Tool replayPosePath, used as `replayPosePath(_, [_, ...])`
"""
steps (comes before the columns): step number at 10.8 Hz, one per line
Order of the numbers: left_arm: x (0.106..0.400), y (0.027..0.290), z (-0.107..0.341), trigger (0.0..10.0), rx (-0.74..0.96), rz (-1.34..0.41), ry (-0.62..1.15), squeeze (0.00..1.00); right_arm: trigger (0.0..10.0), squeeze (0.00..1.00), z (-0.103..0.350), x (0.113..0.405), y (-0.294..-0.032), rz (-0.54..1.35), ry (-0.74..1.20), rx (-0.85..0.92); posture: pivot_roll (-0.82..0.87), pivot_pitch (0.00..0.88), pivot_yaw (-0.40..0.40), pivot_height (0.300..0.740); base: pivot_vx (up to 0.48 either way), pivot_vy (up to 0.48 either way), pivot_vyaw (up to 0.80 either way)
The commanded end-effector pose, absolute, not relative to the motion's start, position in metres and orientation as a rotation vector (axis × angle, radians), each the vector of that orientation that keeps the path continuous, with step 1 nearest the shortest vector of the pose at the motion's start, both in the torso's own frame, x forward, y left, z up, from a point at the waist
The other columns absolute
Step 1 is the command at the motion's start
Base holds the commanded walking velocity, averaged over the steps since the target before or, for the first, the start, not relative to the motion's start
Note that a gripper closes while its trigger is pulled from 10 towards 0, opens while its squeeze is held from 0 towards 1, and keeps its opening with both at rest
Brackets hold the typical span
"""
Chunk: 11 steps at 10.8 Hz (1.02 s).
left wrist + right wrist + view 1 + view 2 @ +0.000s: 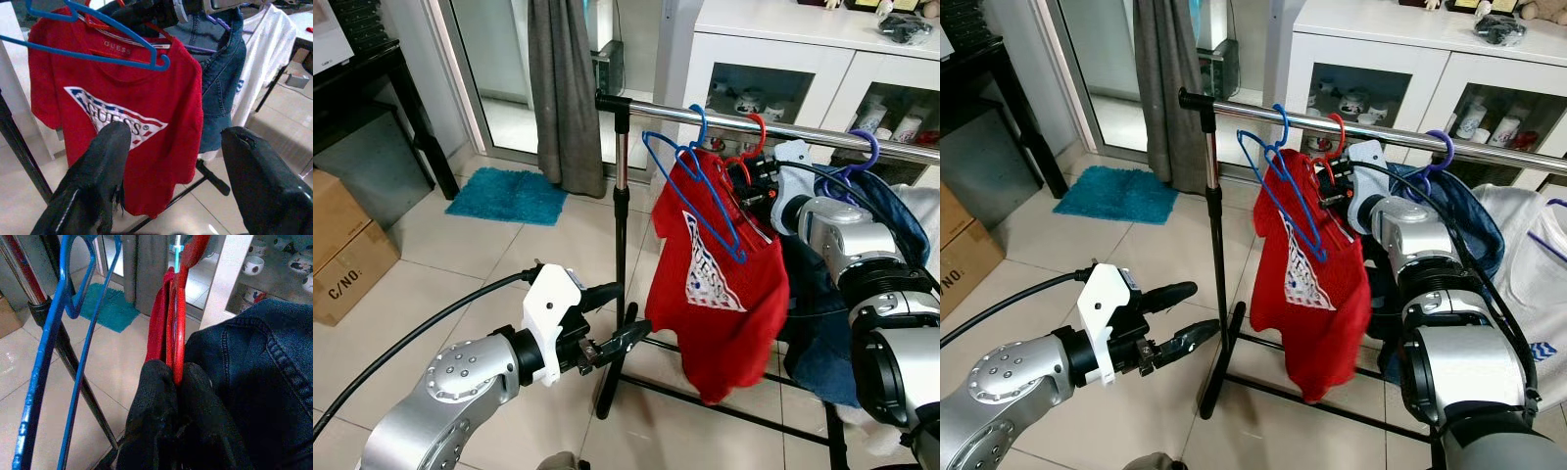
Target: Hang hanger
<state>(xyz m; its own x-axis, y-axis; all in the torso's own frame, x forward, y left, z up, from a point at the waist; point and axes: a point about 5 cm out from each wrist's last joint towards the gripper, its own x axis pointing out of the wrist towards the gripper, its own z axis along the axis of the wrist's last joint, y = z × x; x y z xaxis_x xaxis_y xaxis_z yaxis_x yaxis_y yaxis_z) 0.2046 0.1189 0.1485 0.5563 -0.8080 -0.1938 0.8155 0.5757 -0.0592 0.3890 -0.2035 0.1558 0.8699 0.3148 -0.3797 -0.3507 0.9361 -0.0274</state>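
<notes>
- Left gripper [625, 334] hangs low in front of the rail stand, its fingers wide apart and holding nothing.
- Red shirt [720, 284] hangs just past it on a red hanger [756, 131], with a blue hanger [697, 166] lying across its front.
- Right gripper [175, 382] is up beside the shirt, pinched tight on the red hanger.
- Both hooks sit over the silver rail [783, 130].
- Blue jean jacket [1477, 220] hangs next on a purple hanger [1440, 147].
- White cupboard [773, 44] stands behind.
</notes>
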Motion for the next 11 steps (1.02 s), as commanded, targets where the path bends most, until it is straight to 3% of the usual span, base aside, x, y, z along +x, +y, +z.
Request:
replayPosePath(1, [0.208,0.121,0.150,10.0,0.060,-0.953,0.200,0.00,0.0,0.00,0.160,0.391,-0.202,0.347,0.364,-0.090,0.03,0.000,0.014,0.740,0.000,0.000,0.00])
replayPosePath(4, [0.212,0.120,0.151,10.0,0.073,-0.935,0.185,0.00,0.0,0.00,0.159,0.391,-0.200,0.344,0.358,-0.083,0.03,0.000,0.014,0.740,0.000,0.000,0.00])
replayPosePath(6, [0.235,0.135,0.151,10.0,0.122,-0.636,0.125,0.00,0.0,0.00,0.181,0.392,-0.202,0.326,0.188,-0.080,0.03,0.000,0.008,0.740,0.000,0.000,0.00])
replayPosePath(7, [0.238,0.138,0.153,10.0,0.108,-0.572,0.091,0.00,0.0,0.00,0.189,0.388,-0.205,0.311,0.118,-0.093,0.03,0.000,0.008,0.740,0.000,0.000,0.00])
replayPosePath(11, [0.237,0.136,0.144,10.0,0.047,-0.462,0.095,0.00,0.0,0.00,0.198,0.348,-0.213,0.278,-0.036,-0.109,0.01,0.000,0.001,0.740,0.000,0.000,0.00])
